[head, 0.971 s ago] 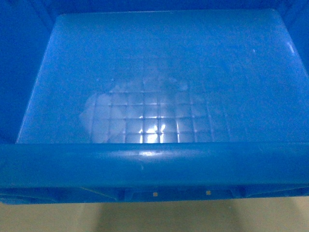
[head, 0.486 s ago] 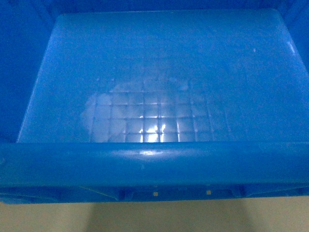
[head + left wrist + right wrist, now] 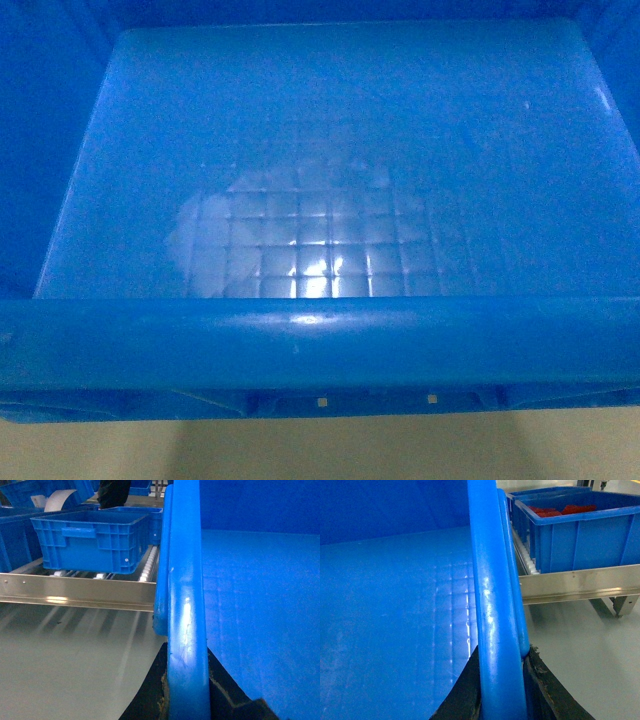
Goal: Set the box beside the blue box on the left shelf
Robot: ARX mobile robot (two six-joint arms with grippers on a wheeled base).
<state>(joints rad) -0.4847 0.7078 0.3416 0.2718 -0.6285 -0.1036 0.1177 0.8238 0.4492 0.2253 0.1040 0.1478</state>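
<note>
Large bright blue plastic crate (image 3: 320,150) fills the head view. Left hand (image 3: 186,700) and right hand (image 3: 501,690) each pinch its thick side rims beside a grey metal roller shelf (image 3: 75,592).

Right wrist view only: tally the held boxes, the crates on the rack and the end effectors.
Held box: 1
Crate on the rack, with red contents: 1
Right end effector, clamped on the box rim: 1
Total: 3
</note>
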